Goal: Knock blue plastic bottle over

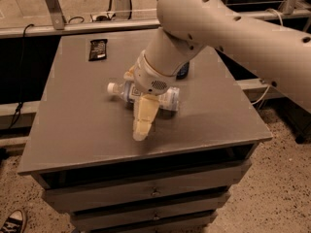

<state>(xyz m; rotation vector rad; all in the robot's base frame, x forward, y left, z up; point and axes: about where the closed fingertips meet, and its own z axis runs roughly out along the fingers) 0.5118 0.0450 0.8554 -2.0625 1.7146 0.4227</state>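
Foreground: a sneaker [12, 221] at lower left; drawers [153, 192] under the grey table [73, 130].
Gripper: the gripper [144, 116] hangs at frame centre, in front of the bottle; wide open.
Bottle: the blue plastic bottle [170, 100] lies on its side mid-table, clear-bodied, its white cap [112, 88] pointing left and its middle hidden.
Behind: a black packet [97, 49] on the table's upper left.

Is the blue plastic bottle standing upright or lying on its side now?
Tipped over. The blue plastic bottle lies on its side on the table, cap pointing left; the gripper is over its middle.
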